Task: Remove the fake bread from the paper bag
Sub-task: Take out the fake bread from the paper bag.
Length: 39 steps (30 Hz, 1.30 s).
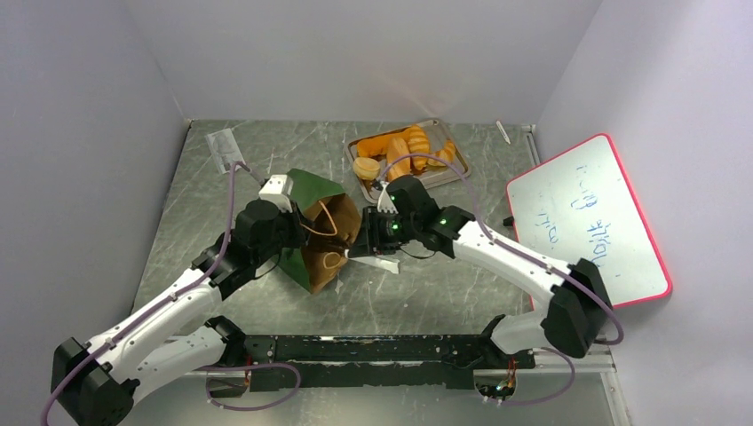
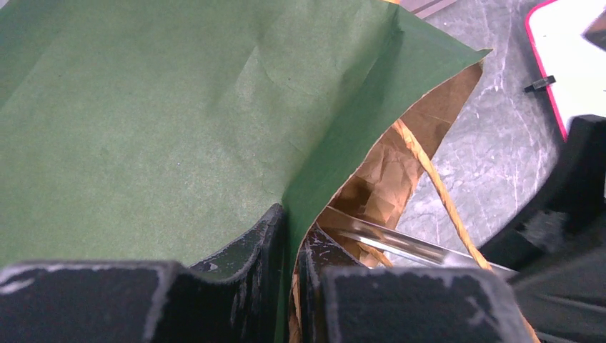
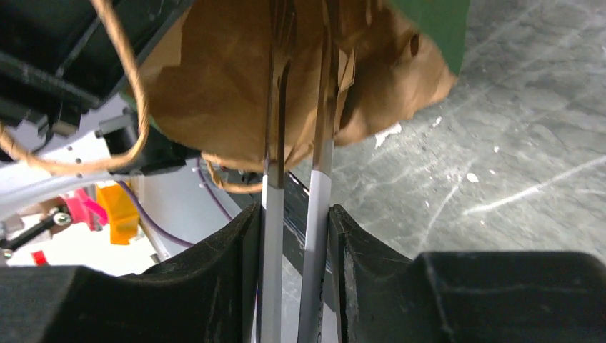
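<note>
Your left gripper is clamped on the dark green paper bag mid-bench; your right gripper squeezes metal tongs reaching inside. Orange toy bread fills the grey metal tray at the far edge.

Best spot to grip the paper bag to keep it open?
Probably the mouth rim, one finger inside, one outside, coming from the left. The paper bag lies tipped, mouth facing right; the left hand pinches that thin edge, leaving the opening free.
</note>
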Each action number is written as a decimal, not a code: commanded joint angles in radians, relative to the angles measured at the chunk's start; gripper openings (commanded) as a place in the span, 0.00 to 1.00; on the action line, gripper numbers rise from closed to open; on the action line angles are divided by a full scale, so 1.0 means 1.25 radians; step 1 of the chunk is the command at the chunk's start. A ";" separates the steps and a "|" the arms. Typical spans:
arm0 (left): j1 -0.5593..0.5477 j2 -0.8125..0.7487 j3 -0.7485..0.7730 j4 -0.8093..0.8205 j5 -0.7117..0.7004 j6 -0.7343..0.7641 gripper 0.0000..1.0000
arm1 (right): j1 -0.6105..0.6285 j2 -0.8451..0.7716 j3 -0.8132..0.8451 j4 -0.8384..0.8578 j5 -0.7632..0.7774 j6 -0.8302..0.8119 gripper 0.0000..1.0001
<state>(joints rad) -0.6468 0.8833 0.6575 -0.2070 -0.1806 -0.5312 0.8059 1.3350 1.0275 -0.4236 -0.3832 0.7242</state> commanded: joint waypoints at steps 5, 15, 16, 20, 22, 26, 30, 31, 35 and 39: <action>0.006 -0.037 0.016 0.011 0.033 0.007 0.07 | -0.042 0.078 -0.001 0.185 -0.088 0.154 0.36; 0.006 -0.032 0.006 0.034 0.037 -0.003 0.07 | -0.059 0.161 -0.007 0.231 -0.121 0.273 0.38; 0.006 -0.033 0.004 0.038 0.036 -0.007 0.07 | -0.059 0.169 -0.002 0.228 -0.118 0.277 0.38; 0.006 -0.037 -0.008 0.057 0.025 -0.017 0.07 | -0.061 0.193 0.008 0.220 -0.113 0.299 0.40; 0.006 -0.038 -0.013 0.067 0.023 -0.022 0.07 | -0.061 0.210 0.015 0.221 -0.114 0.310 0.40; 0.006 -0.034 -0.024 0.083 0.031 -0.027 0.07 | -0.062 0.246 0.031 0.236 -0.122 0.338 0.41; 0.006 -0.034 -0.039 0.104 0.038 -0.034 0.07 | -0.064 0.283 0.055 0.249 -0.128 0.364 0.41; 0.006 -0.033 -0.042 0.107 0.039 -0.035 0.07 | -0.064 0.293 0.060 0.258 -0.134 0.373 0.41; 0.006 -0.030 -0.045 0.112 0.044 -0.034 0.07 | -0.066 0.322 0.081 0.294 -0.164 0.397 0.41; 0.006 -0.029 -0.046 0.106 0.045 -0.023 0.07 | -0.075 0.327 0.090 0.314 -0.198 0.401 0.41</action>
<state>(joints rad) -0.6422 0.8509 0.6044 -0.1368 -0.1532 -0.5583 0.7288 1.7374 1.1004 -0.0921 -0.5774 1.1938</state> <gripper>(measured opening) 0.073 0.414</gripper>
